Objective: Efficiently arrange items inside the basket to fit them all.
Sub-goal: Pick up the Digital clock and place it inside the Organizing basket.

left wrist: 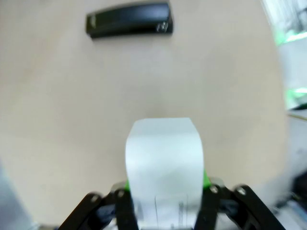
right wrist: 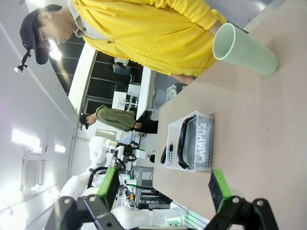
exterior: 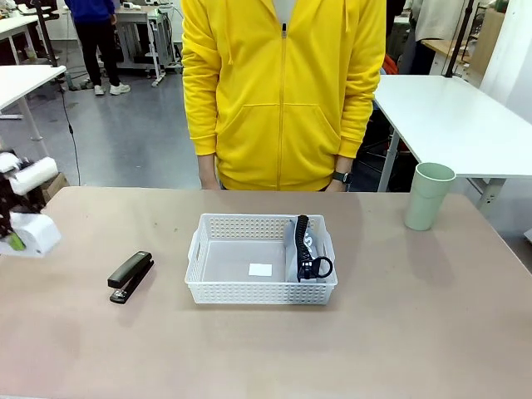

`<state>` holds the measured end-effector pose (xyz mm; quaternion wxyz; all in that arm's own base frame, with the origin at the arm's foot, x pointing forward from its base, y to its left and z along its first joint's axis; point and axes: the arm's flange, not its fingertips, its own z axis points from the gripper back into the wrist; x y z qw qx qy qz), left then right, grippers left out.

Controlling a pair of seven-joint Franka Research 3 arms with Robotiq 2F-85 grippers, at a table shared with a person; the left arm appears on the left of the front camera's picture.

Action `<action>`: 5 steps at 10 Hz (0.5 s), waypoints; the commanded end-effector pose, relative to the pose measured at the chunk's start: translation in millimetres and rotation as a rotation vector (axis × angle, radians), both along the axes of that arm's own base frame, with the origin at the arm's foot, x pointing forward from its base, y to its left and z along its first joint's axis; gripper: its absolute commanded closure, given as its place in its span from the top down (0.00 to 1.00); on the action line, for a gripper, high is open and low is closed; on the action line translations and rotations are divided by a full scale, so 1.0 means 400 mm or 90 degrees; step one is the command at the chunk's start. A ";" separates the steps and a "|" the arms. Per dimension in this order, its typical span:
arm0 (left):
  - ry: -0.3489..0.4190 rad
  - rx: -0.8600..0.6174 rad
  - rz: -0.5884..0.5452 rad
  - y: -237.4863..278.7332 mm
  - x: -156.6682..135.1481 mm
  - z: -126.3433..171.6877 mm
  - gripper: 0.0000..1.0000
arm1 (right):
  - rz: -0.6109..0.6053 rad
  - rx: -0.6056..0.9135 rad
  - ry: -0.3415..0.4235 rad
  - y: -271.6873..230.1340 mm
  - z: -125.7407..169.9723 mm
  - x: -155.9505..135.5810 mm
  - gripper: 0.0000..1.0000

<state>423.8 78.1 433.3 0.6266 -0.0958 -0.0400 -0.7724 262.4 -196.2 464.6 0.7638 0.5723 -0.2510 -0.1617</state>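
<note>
Basket (exterior: 262,293), pouch (right wrist: 200,143), stapler (exterior: 131,277), cup (exterior: 429,196) — one each, left tool (left wrist: 165,186) clamping box (left wrist: 163,153), right tool (right wrist: 164,186) apart

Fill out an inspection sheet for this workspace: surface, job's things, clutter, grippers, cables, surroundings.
Surface: beige table.
Job's things: shallow white lattice plastic basket mid-table; grey zip pouch lettered CAMPUS with black strap standing on edge along the basket's right wall; black stapler on the table left of the basket; pale green plastic cup upright, far right.
Clutter: nothing seen.
Grippers: left gripper, fingers shut on small white rounded box at the table's left edge; right gripper, fingers open, empty.
Cables: thin black cable, background left.
Surroundings: person in yellow hoodie at the far side; white tables behind.
</note>
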 end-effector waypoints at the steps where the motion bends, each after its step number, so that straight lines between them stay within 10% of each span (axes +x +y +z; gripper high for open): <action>1: 0.003 -0.026 0.083 0.001 -0.035 0.133 0.00 | 0.000 0.001 -0.023 0.000 0.002 0.006 1.00; 5: 0.016 -0.110 0.060 0.079 -0.101 0.156 0.04 | 0.000 0.001 -0.023 0.000 0.002 0.006 1.00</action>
